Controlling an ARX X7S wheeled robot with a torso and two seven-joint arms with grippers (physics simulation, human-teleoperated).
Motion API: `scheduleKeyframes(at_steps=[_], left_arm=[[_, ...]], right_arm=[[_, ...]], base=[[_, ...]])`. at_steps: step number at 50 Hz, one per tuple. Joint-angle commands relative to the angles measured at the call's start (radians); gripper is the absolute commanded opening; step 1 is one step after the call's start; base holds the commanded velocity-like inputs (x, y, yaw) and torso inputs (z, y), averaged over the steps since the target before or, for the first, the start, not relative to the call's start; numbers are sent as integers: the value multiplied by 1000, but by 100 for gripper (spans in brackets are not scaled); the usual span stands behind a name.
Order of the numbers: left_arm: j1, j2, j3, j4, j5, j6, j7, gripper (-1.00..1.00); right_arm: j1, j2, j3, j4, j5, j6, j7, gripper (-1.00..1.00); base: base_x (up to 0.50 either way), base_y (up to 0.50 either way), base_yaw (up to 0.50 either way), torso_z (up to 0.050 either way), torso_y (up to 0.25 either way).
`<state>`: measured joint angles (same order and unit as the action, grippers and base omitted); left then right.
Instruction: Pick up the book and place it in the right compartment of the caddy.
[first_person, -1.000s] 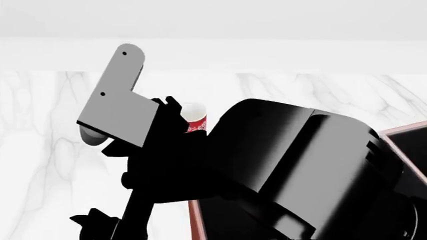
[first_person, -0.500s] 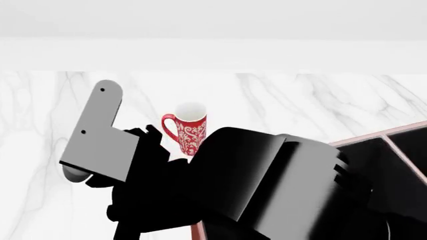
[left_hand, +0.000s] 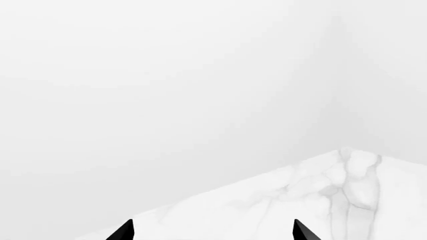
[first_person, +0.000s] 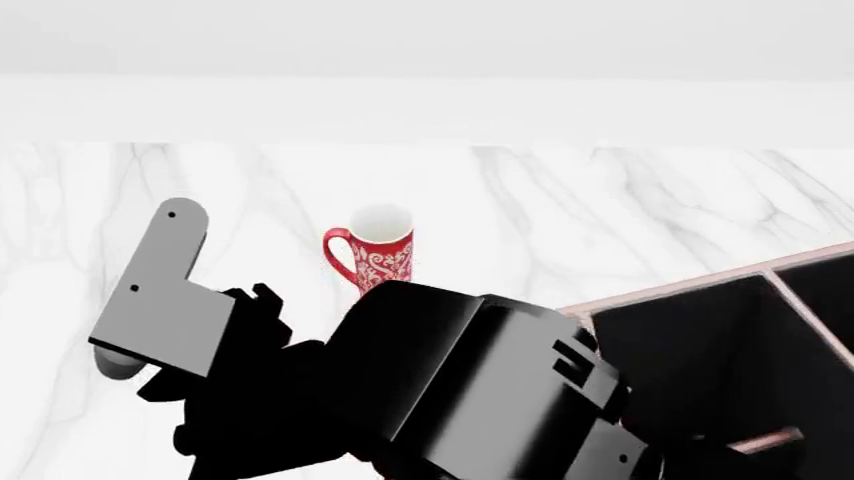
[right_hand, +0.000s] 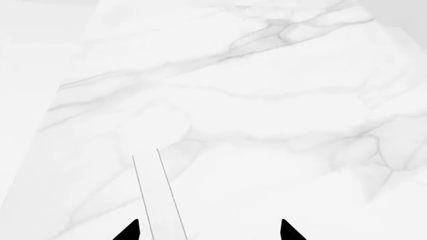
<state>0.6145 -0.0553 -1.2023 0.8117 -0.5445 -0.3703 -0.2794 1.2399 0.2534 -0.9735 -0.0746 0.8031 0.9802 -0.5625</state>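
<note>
The big black arm (first_person: 481, 390) has sunk lower across the head view over the last second, uncovering the red mug (first_person: 378, 258) at twelve o'clock from it and more of the caddy (first_person: 667, 292) at three o'clock. That suggests the arms are being cleared or repositioned, not yet reaching for anything. The book is visible as a narrow pale strip at the lower left of the right wrist view. The caddy shows a pale pink rim and black interior with a divider. The left gripper (left_hand: 212, 231) has tips spread with nothing between them over marble table (left_hand: 320, 200); the right gripper (right_hand: 209, 231) likewise, released.
</note>
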Motion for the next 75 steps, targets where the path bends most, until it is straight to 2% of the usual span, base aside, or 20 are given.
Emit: scheduleKeyframes(at_steps=[1,28,73,74,75], left_arm=[[1,2,9,-12,5,11,1,100],[0,-5,45,-21,24,21,-6,100],[4,-14,85,-34,44,39,-14,100],[4,-14,87,-34,44,39,-14,100],[4,-14,86,-36,44,41,-14,100]], right_arm=[[-34,-42,-41,46,-20,-28,-5,100],[-128,-122,-131,204,-72,-108,-26,100],[-213,-193,-271,452,-150,-260,-139,100],[-211,-195,-271,456,-149,-257,-138,-100],[-212,-192,-273,454,-149,-257,-140,-100]], base=[[0,0,0,0,0],[0,0,0,0,0],[0,0,0,0,0],[0,0,0,0,0],[0,0,0,0,0]])
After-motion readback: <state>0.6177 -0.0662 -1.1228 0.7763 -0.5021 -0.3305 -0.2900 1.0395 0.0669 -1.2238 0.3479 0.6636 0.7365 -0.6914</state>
